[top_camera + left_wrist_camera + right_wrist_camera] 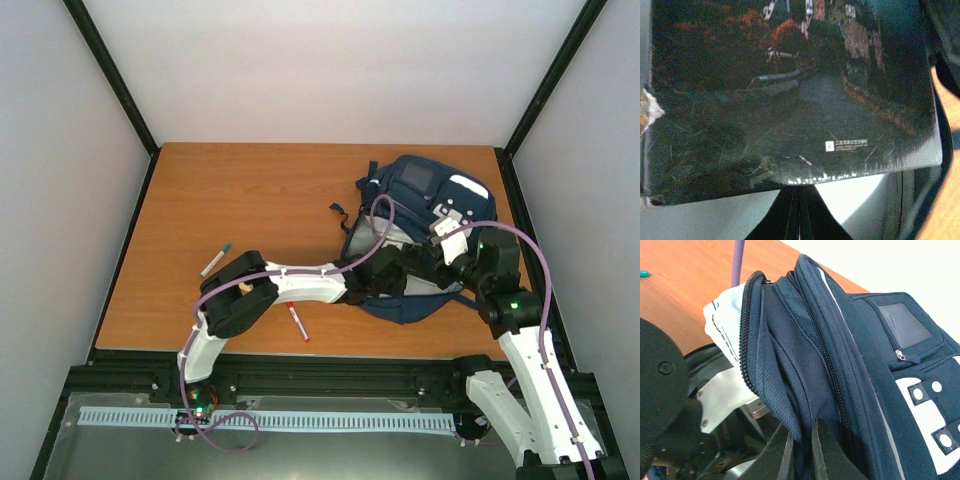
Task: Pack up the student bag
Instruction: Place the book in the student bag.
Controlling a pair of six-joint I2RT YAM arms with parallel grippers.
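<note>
Student bag [425,200] held open
My right gripper [802,440] pinches its rim so the dark book [790,100] clamped in my left gripper [800,200] fits.

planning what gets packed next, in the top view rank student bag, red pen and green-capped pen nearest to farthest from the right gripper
1. student bag: pinched by the right gripper, on the right side
2. red pen: by the near edge, left of the bag
3. green-capped pen: farthest left
</note>
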